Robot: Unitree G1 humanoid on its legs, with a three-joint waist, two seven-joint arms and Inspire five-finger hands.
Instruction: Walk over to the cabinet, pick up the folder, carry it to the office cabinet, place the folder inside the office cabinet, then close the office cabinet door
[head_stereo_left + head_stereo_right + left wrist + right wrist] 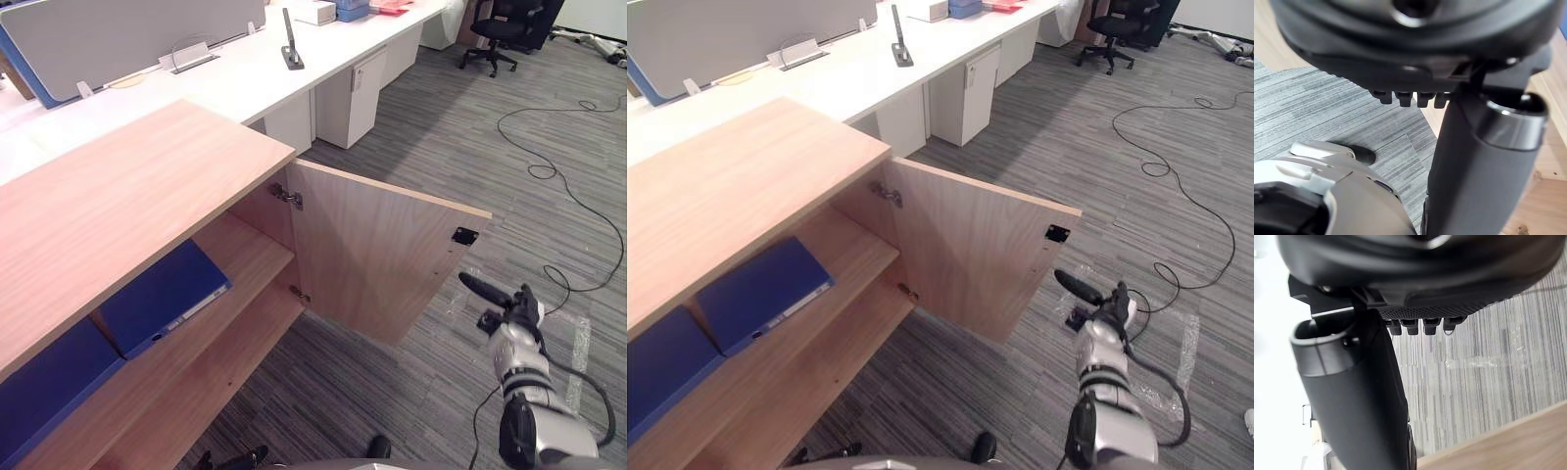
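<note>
The office cabinet (pixel 147 186) stands at left, its door (pixel 382 255) swung wide with the inner face toward us. The blue folder (pixel 162 299) lies flat on the upper shelf (pixel 250 253), beside a second blue folder (pixel 44 387). The right hand (pixel 502 305) hovers just right of the door's free edge, fingers relaxed and empty. The left hand (pixel 1415 44), seen from its wrist, is also relaxed and empty. The right hand is nearer. We judge it must reach behind that edge to swing the door shut.

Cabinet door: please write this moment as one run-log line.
folder: on upper shelf | door: open | right hand: open, near door edge, apart | left hand: empty
</note>
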